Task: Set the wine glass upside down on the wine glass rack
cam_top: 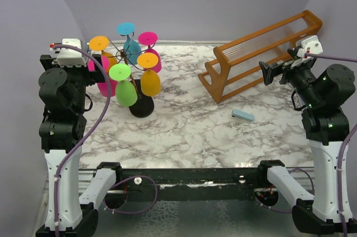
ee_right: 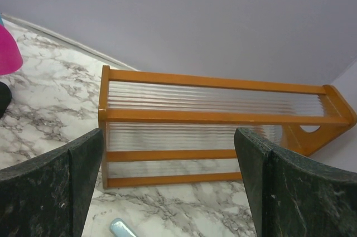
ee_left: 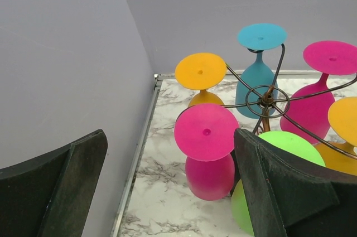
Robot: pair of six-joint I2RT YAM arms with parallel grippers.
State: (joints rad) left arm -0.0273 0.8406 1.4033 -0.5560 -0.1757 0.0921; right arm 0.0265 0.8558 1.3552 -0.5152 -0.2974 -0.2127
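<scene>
Top external shows six wine glasses [cam_top: 126,93] foot-up around the single wine glass rack [cam_top: 124,54] at the far left of the table [cam_top: 189,136]: two orange, two magenta, one blue, one green. The left gripper [ee_left: 170,156] is spread wide and empty, near the nearest magenta glass [ee_left: 207,153] and close against the left wall [ee_left: 61,64]. The right gripper [ee_right: 167,159] is also spread and empty, facing one wooden slatted rack [cam_top: 262,53], with one small blue block [cam_top: 242,115] on the open marble between the two sides.
</scene>
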